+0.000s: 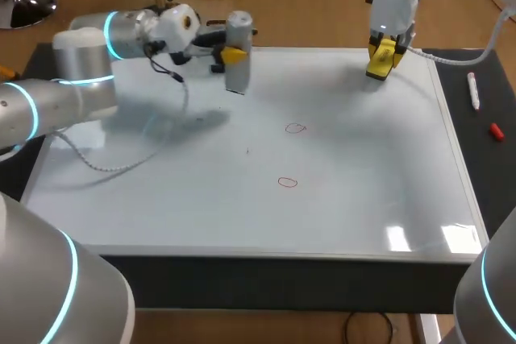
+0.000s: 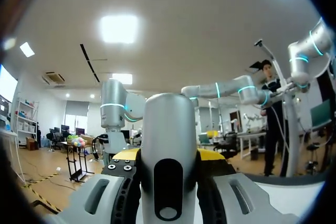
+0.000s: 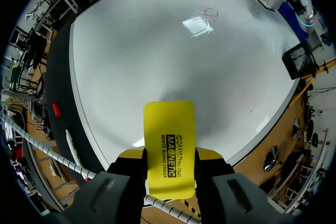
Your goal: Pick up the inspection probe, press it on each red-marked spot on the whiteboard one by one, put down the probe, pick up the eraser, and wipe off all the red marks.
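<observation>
Left pincer (image 1: 232,55): closed on the probe (image 1: 238,76), a grey cylinder standing upright between the two yellow-tipped fingers, one on either side of it; held over the far left part of the whiteboard (image 1: 339,199). The probe's lower end is clear of the board. Red marks, two small rings on the board: the first mark (image 1: 296,128) lies between the two pincers and nearer the front, apart from both; the second mark (image 1: 287,182) lies further forward again, well apart from both pincers. Right pincer (image 1: 384,57): clamped on the eraser (image 3: 169,140), a flat yellow block projecting ahead of the fingers, above the far right part of the board. Marker pen (image 1: 473,90): on the dark counter (image 1: 484,167), beside the right pincer and off the board. Red cap (image 1: 496,130): on the counter near the pen.
</observation>
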